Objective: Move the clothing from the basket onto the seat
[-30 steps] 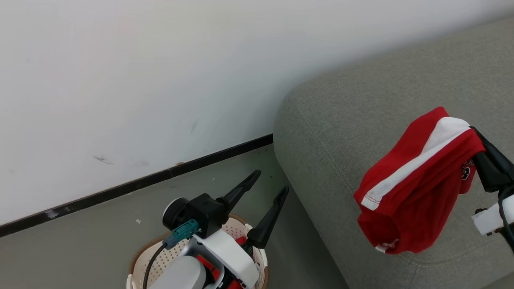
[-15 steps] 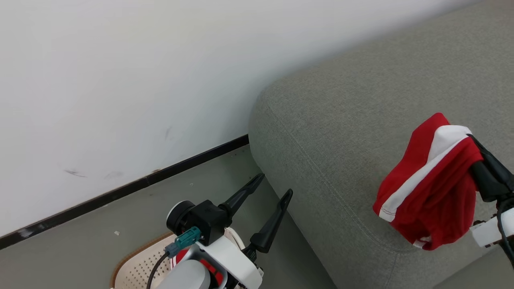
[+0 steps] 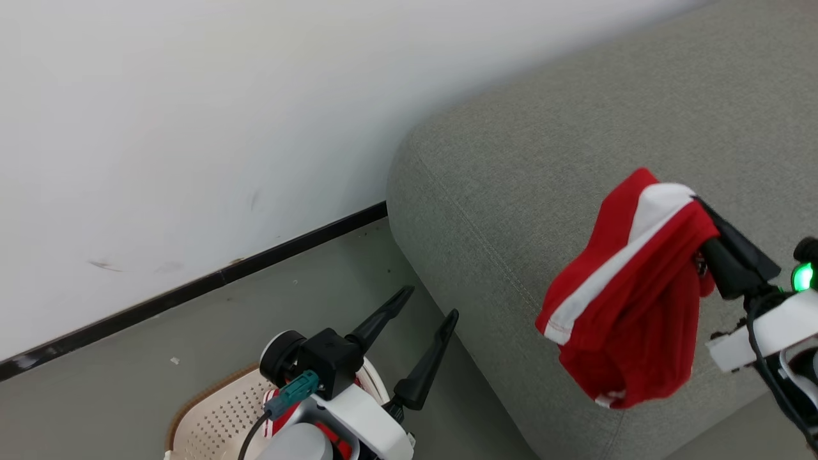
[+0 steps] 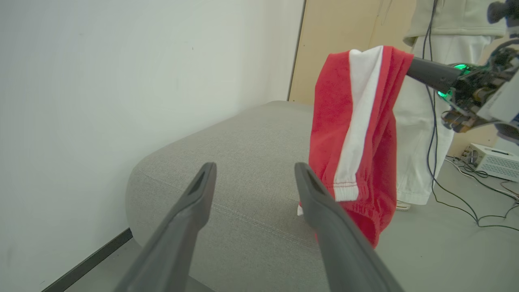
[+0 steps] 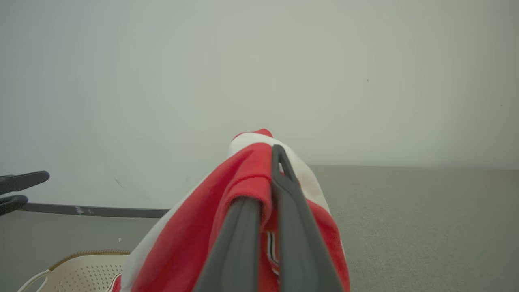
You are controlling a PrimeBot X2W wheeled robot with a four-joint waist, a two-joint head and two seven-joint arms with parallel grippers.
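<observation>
Over the seat [image 3: 549,166], at 3 o'clock, your right gripper [image 3: 706,220] is clamped on red clothing [image 3: 629,306], not dropped yet. Your left gripper [image 3: 431,301] stands apart over the basket [image 3: 211,415]; more red inside.

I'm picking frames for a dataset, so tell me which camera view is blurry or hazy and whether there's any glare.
Head view: sharp and evenly lit, no glare, just a green light glowing by the right hand. Left wrist view: the clothing is crisp, the left hand slightly soft. Right wrist view: hazy and low in contrast, close fabric blurred.
</observation>
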